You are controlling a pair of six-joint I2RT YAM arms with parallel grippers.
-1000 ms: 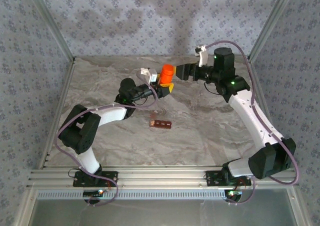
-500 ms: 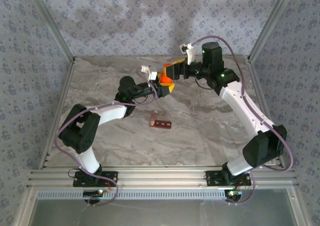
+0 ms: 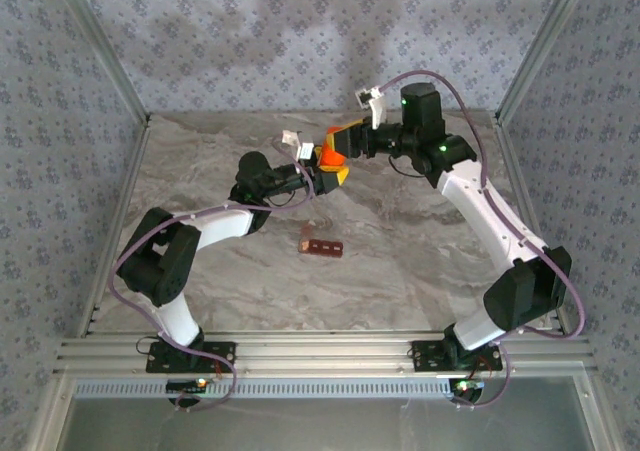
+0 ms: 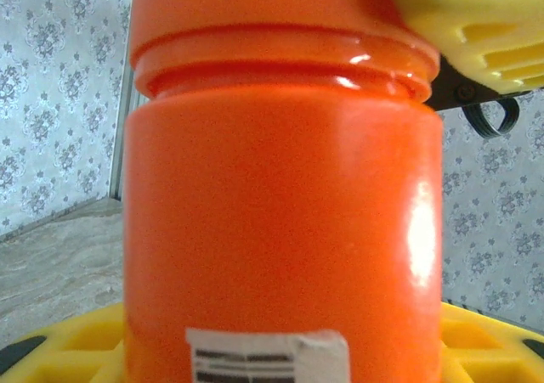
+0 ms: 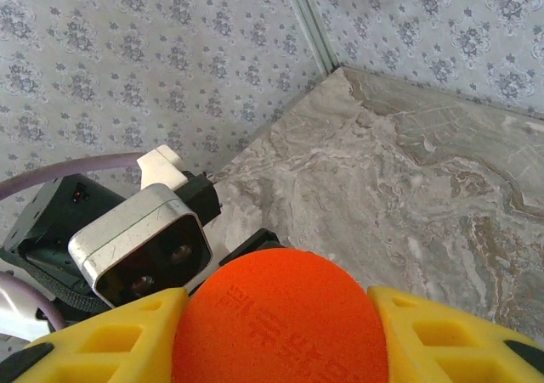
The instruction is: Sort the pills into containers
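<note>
Left arm: was stretched from its base toward 1 o'clock, elbow kept low. The left gripper (image 3: 331, 176) was closed partway around the body of the orange bottle (image 3: 328, 156).

Right arm: was bent at the elbow and reached toward 11 o'clock. The right gripper (image 3: 340, 142) was pointed to 9 o'clock and clamped on the cap (image 5: 280, 315).

Containers (image 3: 322, 246): were left on the desk (image 3: 430, 261) at 6 o'clock of the bottle, well apart.

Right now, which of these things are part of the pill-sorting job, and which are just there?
Part of the job: orange bottle, held in the left gripper, right gripper on its cap; dark compartment strip on the table.
Just there: patterned walls, metal frame.
</note>
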